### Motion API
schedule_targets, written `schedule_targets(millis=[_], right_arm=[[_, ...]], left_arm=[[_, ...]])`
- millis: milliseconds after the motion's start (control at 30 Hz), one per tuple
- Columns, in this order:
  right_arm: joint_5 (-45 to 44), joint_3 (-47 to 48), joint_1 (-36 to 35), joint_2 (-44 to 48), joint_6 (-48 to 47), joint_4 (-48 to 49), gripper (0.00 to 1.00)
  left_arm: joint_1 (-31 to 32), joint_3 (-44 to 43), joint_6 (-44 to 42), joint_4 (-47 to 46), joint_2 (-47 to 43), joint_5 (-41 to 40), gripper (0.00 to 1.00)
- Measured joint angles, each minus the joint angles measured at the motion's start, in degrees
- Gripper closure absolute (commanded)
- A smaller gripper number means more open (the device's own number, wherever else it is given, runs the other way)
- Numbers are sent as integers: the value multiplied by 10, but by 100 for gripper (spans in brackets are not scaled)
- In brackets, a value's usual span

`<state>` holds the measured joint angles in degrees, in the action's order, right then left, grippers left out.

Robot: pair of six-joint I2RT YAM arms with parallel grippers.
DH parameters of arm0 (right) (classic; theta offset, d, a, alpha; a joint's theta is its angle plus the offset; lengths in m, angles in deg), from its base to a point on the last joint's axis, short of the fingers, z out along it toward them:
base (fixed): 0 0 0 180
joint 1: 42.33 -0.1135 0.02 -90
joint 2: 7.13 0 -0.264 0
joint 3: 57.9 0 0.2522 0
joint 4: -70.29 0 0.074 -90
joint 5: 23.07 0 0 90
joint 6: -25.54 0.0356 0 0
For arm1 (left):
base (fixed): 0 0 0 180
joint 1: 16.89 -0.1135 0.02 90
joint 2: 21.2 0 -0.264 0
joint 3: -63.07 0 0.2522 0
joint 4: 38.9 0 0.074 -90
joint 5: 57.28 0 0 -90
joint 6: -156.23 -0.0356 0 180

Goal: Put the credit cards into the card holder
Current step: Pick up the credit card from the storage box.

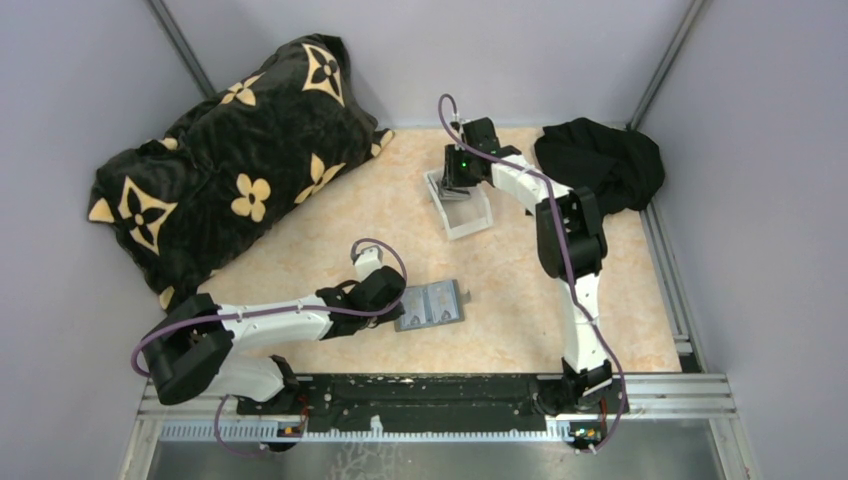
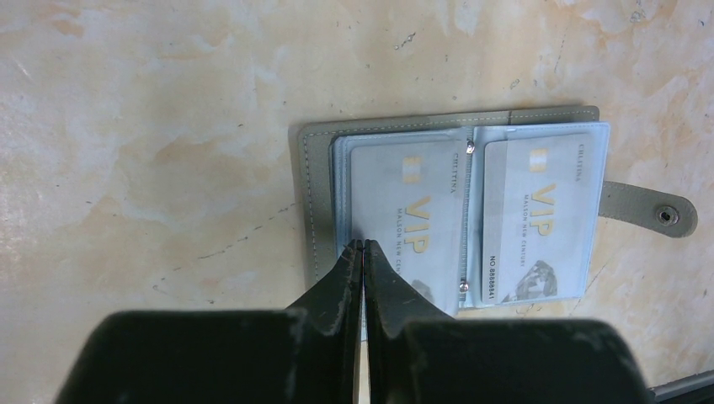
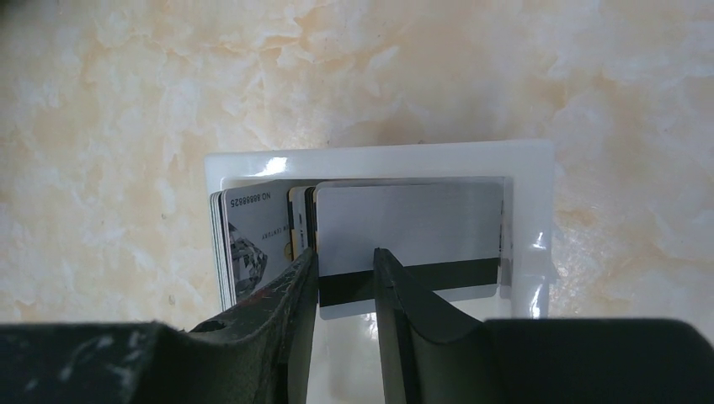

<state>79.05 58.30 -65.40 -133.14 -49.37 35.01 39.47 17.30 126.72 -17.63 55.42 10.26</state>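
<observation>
Cards (image 3: 404, 227) stacked on edge in tray (image 3: 530, 219), directly beneath right tool (image 3: 345, 278), its fingers parted and empty over the front card, whose long axis runs across them. Holder (image 2: 316, 194) lies open on tabletop, well apart toward left arm, clenched left tool (image 2: 363, 248) resting on its left panel.

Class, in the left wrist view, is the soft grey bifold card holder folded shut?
No, the card holder lies open flat, with two silvery VIP cards showing in its clear-sleeved panels.
</observation>
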Motion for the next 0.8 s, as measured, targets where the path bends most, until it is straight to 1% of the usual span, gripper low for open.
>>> schedule_targets(millis=[433, 800], right_arm=[[-6, 0, 4, 9, -1, -8, 70], [-33, 0, 7, 24, -12, -16, 70]], left_arm=[[-2, 0, -2, 0, 0, 0, 93], [-3, 0, -3, -2, 0, 2, 93]])
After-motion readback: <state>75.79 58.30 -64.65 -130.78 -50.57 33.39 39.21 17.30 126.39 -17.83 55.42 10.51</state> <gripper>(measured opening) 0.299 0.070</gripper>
